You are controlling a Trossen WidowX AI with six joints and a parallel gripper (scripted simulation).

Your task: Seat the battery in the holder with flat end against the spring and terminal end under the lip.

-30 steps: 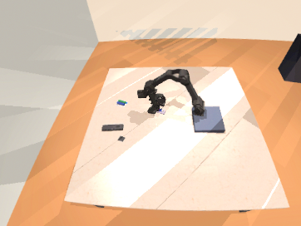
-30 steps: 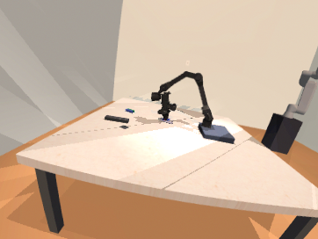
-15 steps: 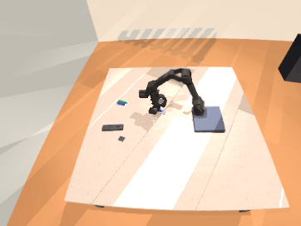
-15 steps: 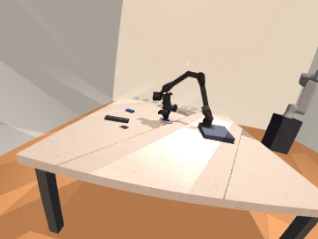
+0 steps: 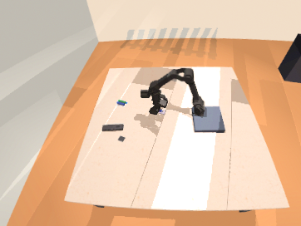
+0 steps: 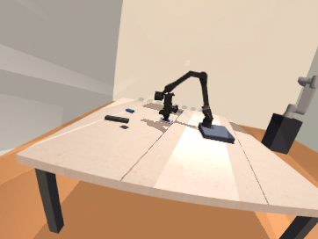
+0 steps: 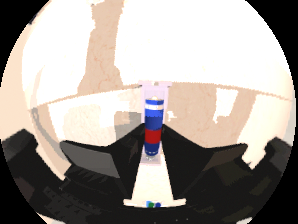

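The battery (image 7: 153, 120) is blue with a red band and a white band, its terminal end pointing up the wrist view. My gripper (image 5: 155, 111) (image 6: 165, 118) (image 7: 152, 126) is shut on it near the red band, low over the table. The pale, see-through holder (image 7: 145, 95) (image 5: 162, 111) lies beneath and around the battery, roughly in line with it. The holder's far end shows beyond the terminal and its near end shows past the flat end. The fingers hide part of the side walls. I cannot tell whether the battery touches the holder's floor or sits under the lip.
A small blue-green object (image 5: 121, 102) (image 6: 130, 111), a black bar (image 5: 112, 127) (image 6: 117, 119) and a small dark square (image 5: 121, 139) (image 6: 125, 126) lie on the left side. The arm stands by a dark blue slab (image 5: 213, 121) (image 6: 220, 133) at the right.
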